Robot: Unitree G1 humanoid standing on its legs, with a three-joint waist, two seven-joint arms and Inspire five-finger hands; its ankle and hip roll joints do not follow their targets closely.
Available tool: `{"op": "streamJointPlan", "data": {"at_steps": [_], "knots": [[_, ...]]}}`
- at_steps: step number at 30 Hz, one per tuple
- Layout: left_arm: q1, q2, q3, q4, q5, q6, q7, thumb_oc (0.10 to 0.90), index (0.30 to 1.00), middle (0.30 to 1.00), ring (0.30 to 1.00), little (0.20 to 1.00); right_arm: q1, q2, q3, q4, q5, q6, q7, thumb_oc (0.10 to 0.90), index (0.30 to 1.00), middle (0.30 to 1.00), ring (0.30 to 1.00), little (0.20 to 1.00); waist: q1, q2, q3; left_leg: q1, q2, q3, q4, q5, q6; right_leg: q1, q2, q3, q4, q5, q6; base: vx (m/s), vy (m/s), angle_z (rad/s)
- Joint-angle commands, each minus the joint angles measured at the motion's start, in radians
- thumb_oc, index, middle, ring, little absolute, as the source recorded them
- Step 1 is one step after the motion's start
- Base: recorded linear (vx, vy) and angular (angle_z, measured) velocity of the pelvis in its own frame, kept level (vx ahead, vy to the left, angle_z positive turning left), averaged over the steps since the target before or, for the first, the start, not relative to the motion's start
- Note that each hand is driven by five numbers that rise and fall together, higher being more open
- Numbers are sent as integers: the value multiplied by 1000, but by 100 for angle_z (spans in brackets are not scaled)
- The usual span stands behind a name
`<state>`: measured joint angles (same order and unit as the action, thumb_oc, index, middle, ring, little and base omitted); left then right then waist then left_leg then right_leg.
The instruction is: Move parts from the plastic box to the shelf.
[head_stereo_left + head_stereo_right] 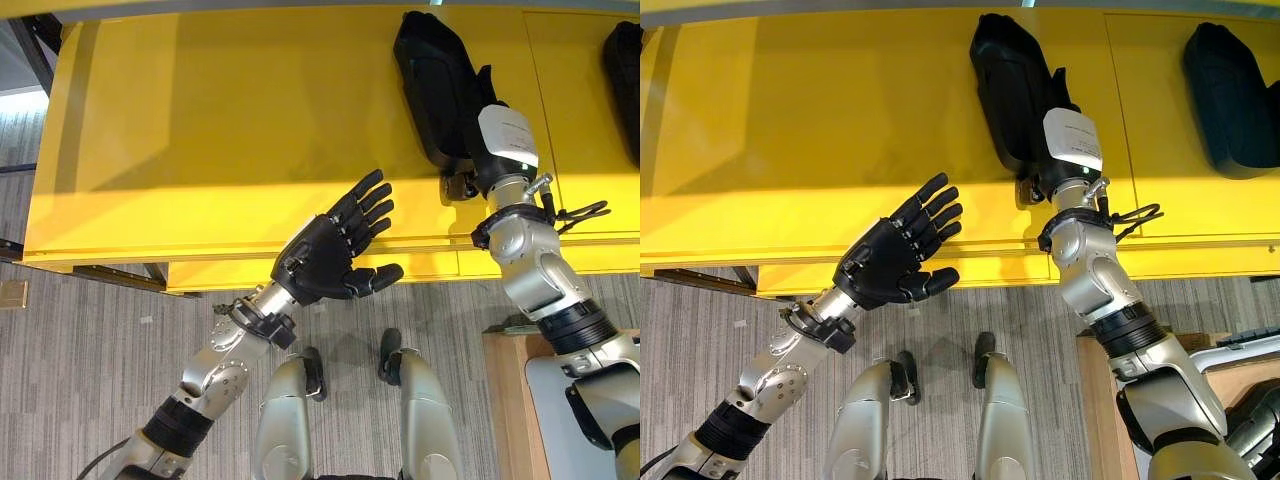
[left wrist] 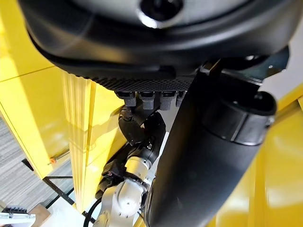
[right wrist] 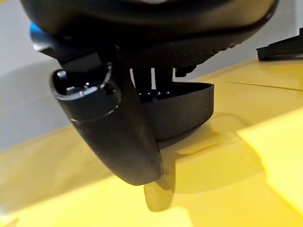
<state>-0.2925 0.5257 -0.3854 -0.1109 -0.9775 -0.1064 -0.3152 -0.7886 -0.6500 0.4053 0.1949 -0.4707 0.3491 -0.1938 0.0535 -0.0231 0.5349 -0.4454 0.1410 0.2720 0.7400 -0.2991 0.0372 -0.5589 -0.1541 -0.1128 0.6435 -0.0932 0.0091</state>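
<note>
In the left eye view, the yellow shelf [image 1: 250, 120] is spanning the upper half of the picture above a grey carpeted floor [image 1: 90, 350]. The left hand [image 1: 335, 255] is hovering over the shelf's front edge, palm sideways, its fingers [image 1: 368, 205] spread straight and the thumb standing out to the side, holding nothing. The right hand [image 1: 470, 125] is reaching onto the shelf top and resting on a black part [image 1: 425, 80] lying there; whether its fingers are curling round the part cannot be told here. A second black part [image 1: 625, 85] is lying on the shelf at the right edge of the picture, well apart from the first.

In the right eye view, the same scene is showing: the second black part [image 1: 1230, 95] is lying flat on the shelf to the right of the one under the right hand [image 1: 1055, 110].

In the left wrist view, the left hand [image 2: 208, 156] is showing its dark thumb in front, with yellow shelf panels behind and the right arm further off.

In the right wrist view, the right hand [image 3: 113, 132] is sitting just above the yellow shelf, its thumb pointing down beside the black part [image 3: 184, 111], with the fingers above it; a firm grip cannot be told.
</note>
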Motion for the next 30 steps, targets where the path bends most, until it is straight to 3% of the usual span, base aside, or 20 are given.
{"op": "streamJointPlan", "data": {"at_steps": [1,12,30], "knots": [[-16,-55,3,-211,-34,-78,-26,900,1000,1000,1000,1000,-55,-8,-48,-127,-78,-85,-98,900,1000,1000,1000,1000,9,41,-15,30,-32,-66,-120,55,-11,95,7,-15,109,-162,2,0,0,0],[-11,-53,-8,-212,-40,-83,-26,900,1000,1000,1000,1000,-25,0,-58,-160,-121,-130,-192,900,1000,1000,1000,1000,2,46,-15,35,-36,-63,-116,46,-9,100,3,-11,107,-166,3,2,5,-1],[9,-50,-3,-229,-34,-89,-26,900,1000,1000,1000,1000,37,1,-65,-232,-78,-112,-169,900,1000,1000,1000,1000,-5,41,-15,48,-36,-55,-130,53,-6,109,7,-9,93,-158,1,1,1,0]]}}
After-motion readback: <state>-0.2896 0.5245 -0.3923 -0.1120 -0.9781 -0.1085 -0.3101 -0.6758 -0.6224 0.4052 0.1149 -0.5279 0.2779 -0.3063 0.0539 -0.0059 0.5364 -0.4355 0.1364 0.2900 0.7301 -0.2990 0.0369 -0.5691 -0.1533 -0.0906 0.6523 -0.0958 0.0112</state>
